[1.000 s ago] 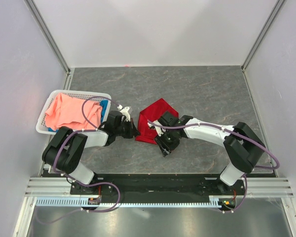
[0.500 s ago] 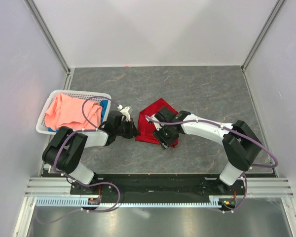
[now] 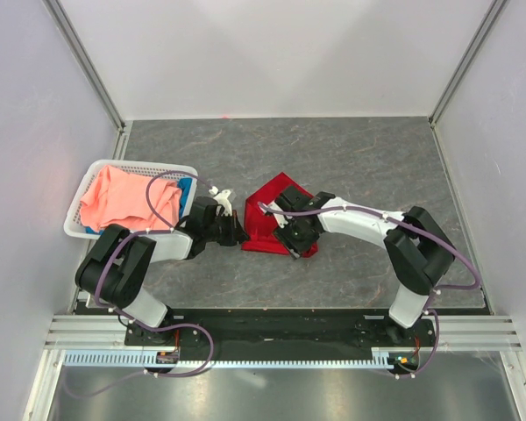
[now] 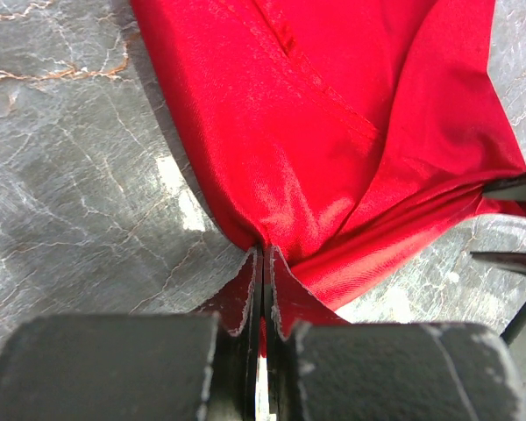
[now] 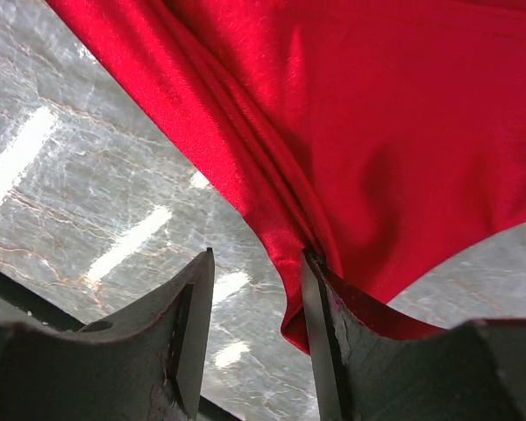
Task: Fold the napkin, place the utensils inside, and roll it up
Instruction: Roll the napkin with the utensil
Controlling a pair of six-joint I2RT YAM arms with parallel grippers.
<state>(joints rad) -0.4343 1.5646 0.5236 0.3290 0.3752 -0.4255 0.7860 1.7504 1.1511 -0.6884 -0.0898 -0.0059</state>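
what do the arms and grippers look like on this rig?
Left arm and right arm: white links, black joint housings, a loose purple cable looping along each. Left gripper and right gripper: two dark, flat fingers with rough, notched tip edges. No markings visible.

Jaws of the left gripper (image 4: 263,263) pinch a corner of the red napkin (image 4: 333,132) on the marbled table (image 4: 70,175).
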